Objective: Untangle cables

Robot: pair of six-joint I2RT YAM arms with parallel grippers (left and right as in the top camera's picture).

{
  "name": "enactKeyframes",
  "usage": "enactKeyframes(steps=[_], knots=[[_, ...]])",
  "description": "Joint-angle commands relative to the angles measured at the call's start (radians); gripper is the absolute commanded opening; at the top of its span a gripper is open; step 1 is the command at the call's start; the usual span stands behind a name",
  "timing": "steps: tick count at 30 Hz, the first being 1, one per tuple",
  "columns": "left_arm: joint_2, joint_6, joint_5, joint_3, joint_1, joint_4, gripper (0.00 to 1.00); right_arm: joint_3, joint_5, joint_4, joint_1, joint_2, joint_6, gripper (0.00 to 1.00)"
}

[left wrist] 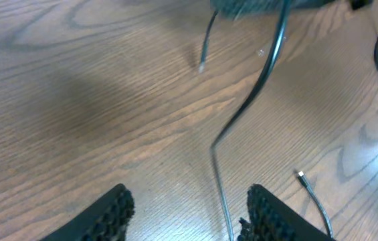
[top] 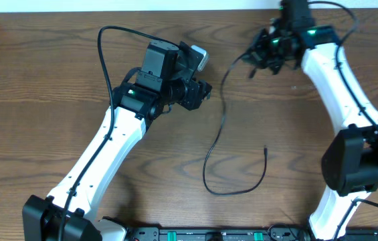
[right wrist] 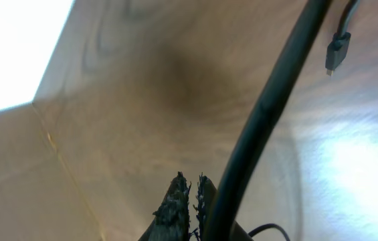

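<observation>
The wooden table is being used as the work surface, and the left arm and right arm are being reached over its far half. The left gripper is being held with its fingers spread, short of the black cord, which is running beyond them, probably so that it can be caught. The right gripper is being held with its fingers pressed together. The cord appears to be passing just beside them, and whether it is being pinched cannot be told. From that gripper the cord is being trailed down to the table in one open loop, apparently to draw it out. One small plug is lying just beyond one finger of the left gripper, and another plug end is being dangled ahead of the right gripper. No white cord is being made out.
</observation>
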Motion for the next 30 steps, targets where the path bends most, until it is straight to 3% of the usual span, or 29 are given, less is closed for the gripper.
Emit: enactKeyframes(steps=[1,7,17,28,29,30], knots=[[-0.005,0.005,-0.013,0.008,0.0,-0.005,0.59,-0.002,0.021,0.008,-0.112,-0.003,-0.116,0.01],[-0.005,0.005,-0.013,0.008,0.0,-0.005,0.66,0.023,0.095,0.003,-0.292,-0.005,-0.23,0.01],[0.021,0.0,-0.013,0.008,0.0,-0.012,0.66,0.183,0.344,-0.031,-0.589,-0.005,-0.368,0.01],[0.049,-0.006,-0.013,0.008,0.0,-0.016,0.66,0.345,0.435,-0.023,-0.742,-0.005,-0.52,0.01],[0.049,-0.007,-0.012,0.008,0.0,-0.016,0.66,0.346,0.473,-0.021,-0.742,-0.005,-0.538,0.06],[0.049,-0.007,-0.012,0.008,0.0,-0.017,0.66,0.346,0.51,-0.027,-0.74,-0.005,-0.541,0.18]])
